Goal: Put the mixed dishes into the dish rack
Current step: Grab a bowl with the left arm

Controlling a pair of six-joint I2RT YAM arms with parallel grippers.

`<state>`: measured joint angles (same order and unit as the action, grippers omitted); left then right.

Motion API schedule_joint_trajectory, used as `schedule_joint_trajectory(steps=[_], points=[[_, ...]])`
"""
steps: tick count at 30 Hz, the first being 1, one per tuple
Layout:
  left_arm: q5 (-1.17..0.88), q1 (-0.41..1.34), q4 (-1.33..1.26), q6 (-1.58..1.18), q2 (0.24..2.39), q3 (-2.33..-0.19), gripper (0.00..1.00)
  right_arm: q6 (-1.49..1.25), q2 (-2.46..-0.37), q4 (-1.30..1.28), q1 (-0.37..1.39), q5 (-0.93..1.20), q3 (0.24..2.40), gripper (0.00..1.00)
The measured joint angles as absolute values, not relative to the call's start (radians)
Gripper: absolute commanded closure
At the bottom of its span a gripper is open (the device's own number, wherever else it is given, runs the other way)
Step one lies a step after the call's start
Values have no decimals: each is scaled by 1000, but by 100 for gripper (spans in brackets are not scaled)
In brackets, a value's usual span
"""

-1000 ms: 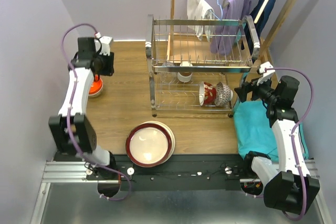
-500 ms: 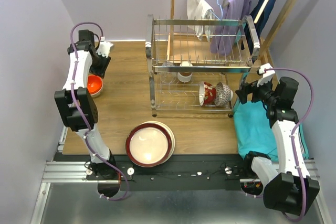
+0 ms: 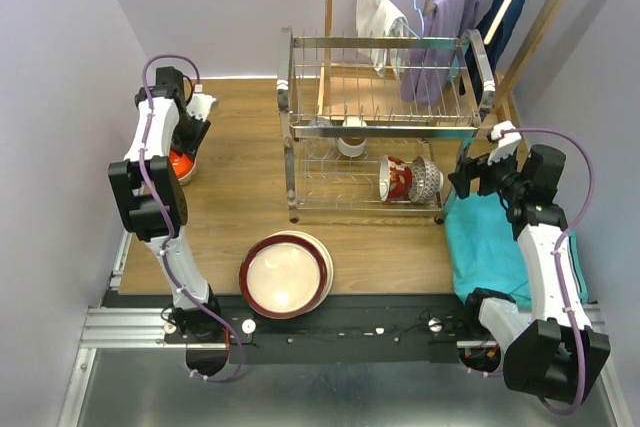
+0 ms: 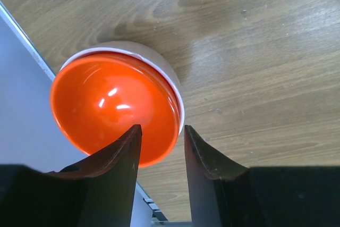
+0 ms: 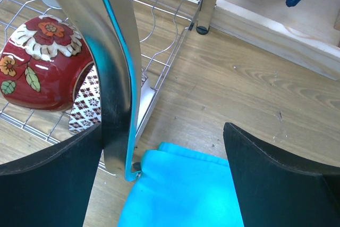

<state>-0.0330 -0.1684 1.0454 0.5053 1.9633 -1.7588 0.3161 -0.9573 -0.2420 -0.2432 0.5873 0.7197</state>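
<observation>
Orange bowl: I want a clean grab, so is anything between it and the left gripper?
Nothing visible does. The left gripper hangs right at the orange bowl, one finger over its inside, the other outside its rim.

From your top view, the two-tier chrome wire dish rack stands at twelve o'clock on the wooden table. In its lower tier the red flower-patterned bowl lies touching the blue-and-white patterned bowl at its three o'clock, with the beige cup behind, at their ten o'clock. The small orange bowl sits at nine o'clock by the left edge, the stack of large round plates at six, the teal cloth at four, just right of the rack.
</observation>
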Motion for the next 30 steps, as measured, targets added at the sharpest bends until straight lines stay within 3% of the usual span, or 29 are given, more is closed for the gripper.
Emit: schedule_joint_trajectory(steps=[10,14,22,30], points=[[-29,-169,1037,508,2032,-1748,62,319,-964,-256,-243,585,732,0],[-23,-169,1039,508,2041,-1741,76,318,-964,-256,-243,584,732,0],[-19,-171,1056,494,2038,-1741,78,310,-975,-253,-243,583,732,0],[-19,-171,1056,472,2012,-1704,70,262,-1042,-215,-241,591,732,0]])
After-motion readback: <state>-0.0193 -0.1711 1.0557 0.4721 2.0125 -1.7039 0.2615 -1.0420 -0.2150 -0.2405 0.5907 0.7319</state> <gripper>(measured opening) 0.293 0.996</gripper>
